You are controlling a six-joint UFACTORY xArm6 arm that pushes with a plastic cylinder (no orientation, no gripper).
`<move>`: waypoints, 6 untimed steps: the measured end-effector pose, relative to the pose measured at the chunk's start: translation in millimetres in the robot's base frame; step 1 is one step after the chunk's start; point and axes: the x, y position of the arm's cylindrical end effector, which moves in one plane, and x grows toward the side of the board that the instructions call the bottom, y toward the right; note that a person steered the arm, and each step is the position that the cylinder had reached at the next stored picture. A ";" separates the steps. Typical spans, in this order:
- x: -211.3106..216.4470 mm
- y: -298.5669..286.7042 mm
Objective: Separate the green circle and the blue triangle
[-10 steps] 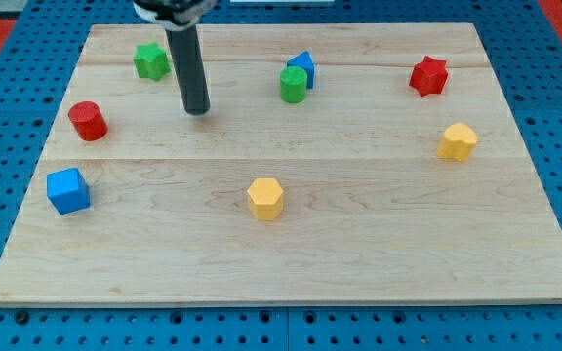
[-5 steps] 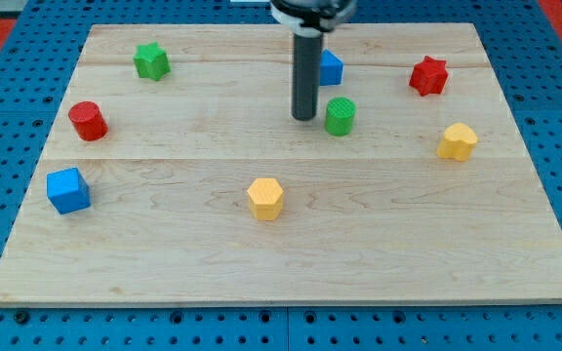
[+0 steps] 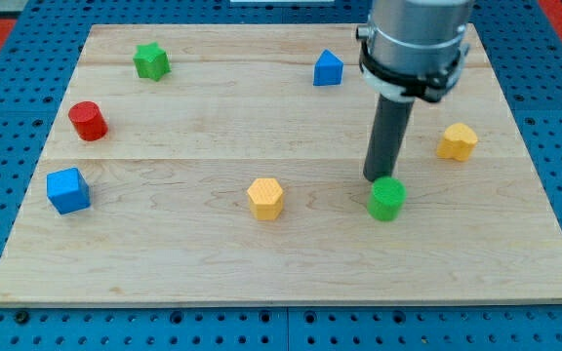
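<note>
Green plastic circle block (image 3: 386,198) is sitting low on the pale wooden board (image 3: 164,244), toward the view's right of centre, and my tip (image 3: 378,178) is right at its upper-left edge, looks like it's touching or as good as. No pincer on this rig, just a straight dark rod, so nothing opens, closes or gets held; it only presses against the block's side. The blue plastic triangle block (image 3: 328,68) is up near the view's top, well apart from the green circle, with plenty of bare wood between the 2. The arm's grey housing (image 3: 413,44) covers part of the board's top right, so I can't tell what's behind it. Other stuff lying around: a green star block (image 3: 150,60) at top left, a red cylinder block (image 3: 88,120) on the left, a blue cube block (image 3: 67,190) lower left, a yellow hexagon block (image 3: 264,198) near bottom centre, and a yellow heart block (image 3: 457,141) on the right, just right of the rod.
</note>
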 end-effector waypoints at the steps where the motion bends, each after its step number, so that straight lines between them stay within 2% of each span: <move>1: 5.7 -27.3; 4: 57.7 60.5; 6: 34.8 32.1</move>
